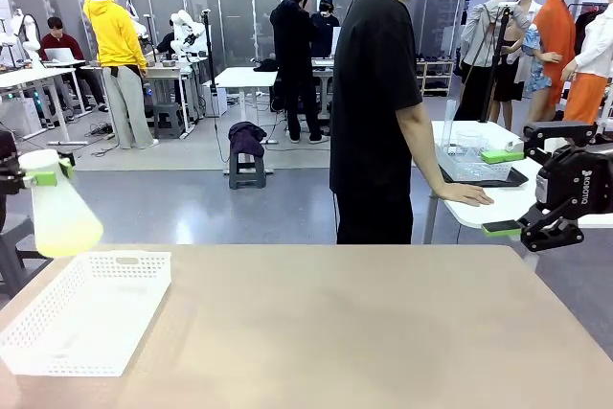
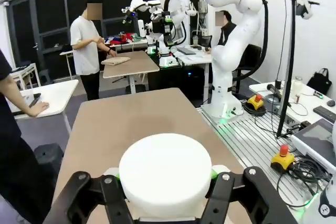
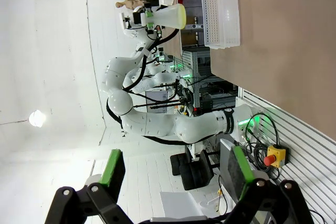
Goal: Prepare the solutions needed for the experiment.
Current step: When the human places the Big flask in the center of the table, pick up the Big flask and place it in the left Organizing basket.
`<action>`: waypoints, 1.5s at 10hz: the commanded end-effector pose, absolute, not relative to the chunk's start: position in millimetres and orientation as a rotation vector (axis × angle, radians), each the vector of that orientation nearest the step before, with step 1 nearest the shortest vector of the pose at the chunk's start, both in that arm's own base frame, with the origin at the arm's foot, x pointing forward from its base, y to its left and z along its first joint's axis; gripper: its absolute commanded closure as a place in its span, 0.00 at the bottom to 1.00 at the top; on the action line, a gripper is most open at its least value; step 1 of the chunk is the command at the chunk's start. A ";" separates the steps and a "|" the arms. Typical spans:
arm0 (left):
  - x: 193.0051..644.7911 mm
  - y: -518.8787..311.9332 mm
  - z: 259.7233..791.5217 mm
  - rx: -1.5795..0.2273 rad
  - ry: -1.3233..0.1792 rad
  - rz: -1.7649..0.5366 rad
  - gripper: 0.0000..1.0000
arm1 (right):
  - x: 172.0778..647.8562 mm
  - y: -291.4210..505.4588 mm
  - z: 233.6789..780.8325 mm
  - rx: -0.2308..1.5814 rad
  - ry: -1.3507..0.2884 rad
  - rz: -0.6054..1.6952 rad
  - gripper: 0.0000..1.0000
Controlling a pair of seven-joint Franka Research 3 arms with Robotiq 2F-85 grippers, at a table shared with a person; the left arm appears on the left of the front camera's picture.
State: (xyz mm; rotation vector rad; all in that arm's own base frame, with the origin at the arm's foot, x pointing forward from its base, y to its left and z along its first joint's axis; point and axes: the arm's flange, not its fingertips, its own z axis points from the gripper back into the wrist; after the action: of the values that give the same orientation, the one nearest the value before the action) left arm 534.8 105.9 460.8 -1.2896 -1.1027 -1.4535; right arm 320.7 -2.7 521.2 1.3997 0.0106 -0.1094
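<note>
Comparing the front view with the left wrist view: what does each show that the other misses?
Front view alone: the white basket on the table's left, the yellow liquid inside the flask, and the right gripper, jaws open. Left wrist view alone: the flask's flat white top. Both: the left gripper shut on the flask, and the tan table.

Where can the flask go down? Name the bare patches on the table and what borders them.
The tabletop is bare from the white basket rightward to its right edge, and along the far edge by the person. Only the far-left corner is taken, by the basket. The flask hangs above that corner in the left gripper; the right gripper hovers open beyond the right edge.
</note>
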 end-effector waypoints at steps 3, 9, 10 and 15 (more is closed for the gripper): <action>526.0 102.8 408.9 -1.307 -1.068 -1.442 0.65 | 321.1 -2.6 522.9 1.412 0.004 -0.099 0.00; 533.3 85.6 331.9 -1.330 -1.015 -1.467 0.65 | 321.1 -2.6 522.9 1.412 0.004 -0.099 0.00; 536.2 81.8 323.2 -1.310 -1.003 -1.473 0.65 | 321.1 -2.6 522.9 1.412 0.004 -0.099 0.00; 545.3 72.6 295.4 -1.280 -0.963 -1.538 0.65 | 321.1 -2.6 522.9 1.412 0.004 -0.099 0.00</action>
State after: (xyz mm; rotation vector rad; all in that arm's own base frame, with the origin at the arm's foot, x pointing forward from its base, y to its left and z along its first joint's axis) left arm 542.7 72.6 295.5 -1.2986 -0.9729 -1.4840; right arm 320.6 -2.8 521.2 1.3999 0.0109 -0.1093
